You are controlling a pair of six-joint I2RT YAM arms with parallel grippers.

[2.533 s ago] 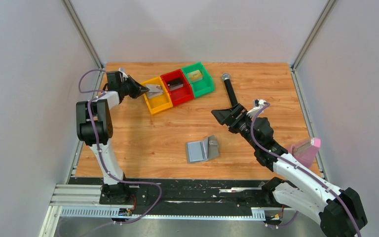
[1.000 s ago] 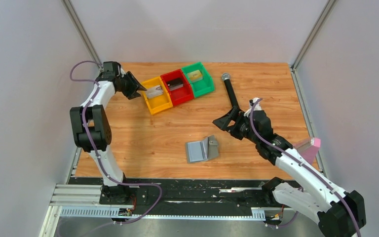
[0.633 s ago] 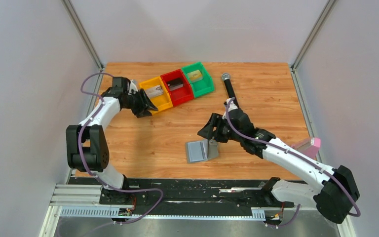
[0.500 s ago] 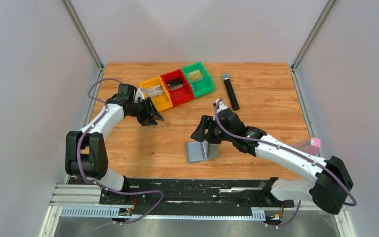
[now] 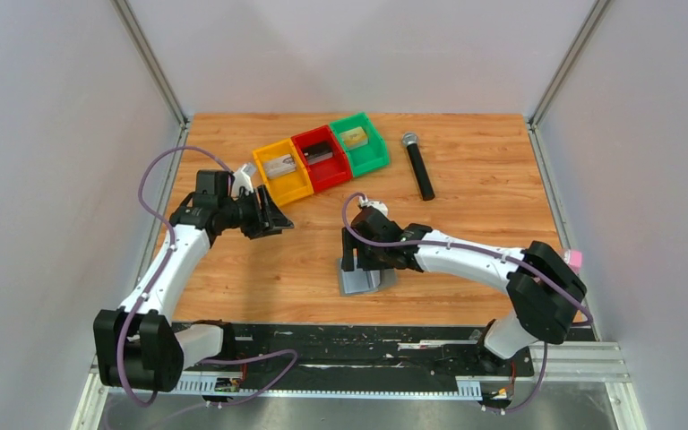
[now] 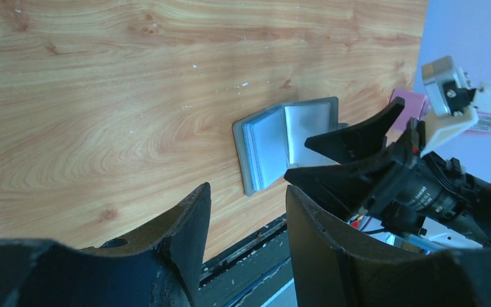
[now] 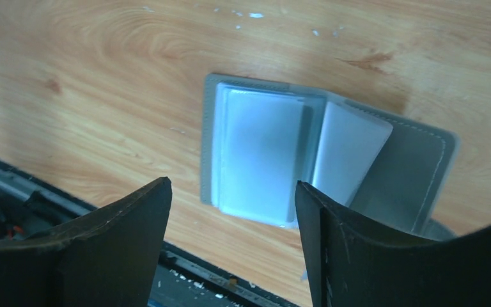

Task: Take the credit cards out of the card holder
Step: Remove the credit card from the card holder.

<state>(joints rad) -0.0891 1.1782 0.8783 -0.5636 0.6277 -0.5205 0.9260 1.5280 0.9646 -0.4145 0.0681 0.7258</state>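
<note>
The grey-blue card holder (image 7: 415,173) lies open on the wood near the table's front edge (image 5: 372,282). A whitish card (image 7: 259,157) shows in its left panel, and a second pale card (image 7: 348,150) stands tilted at the fold. My right gripper (image 7: 233,185) hangs open just above the holder (image 6: 275,144), with nothing between its fingers; from the top it (image 5: 351,262) covers the holder's far part. My left gripper (image 5: 278,218) is open and empty, left of the holder and pointing toward it. A silver card (image 5: 279,165) lies in the yellow bin (image 5: 292,187).
Yellow, red (image 5: 325,173) and green (image 5: 369,156) bins stand in a row at the back; a gold card (image 5: 353,136) is in the green one. A black microphone (image 5: 417,167) lies to their right. A pink object (image 5: 577,258) sits at the right table edge.
My right arm swung left and down from mid-table to hover over the card holder. My left arm drew back from the yellow bin toward the middle, leaving the silver card in the bin.
</note>
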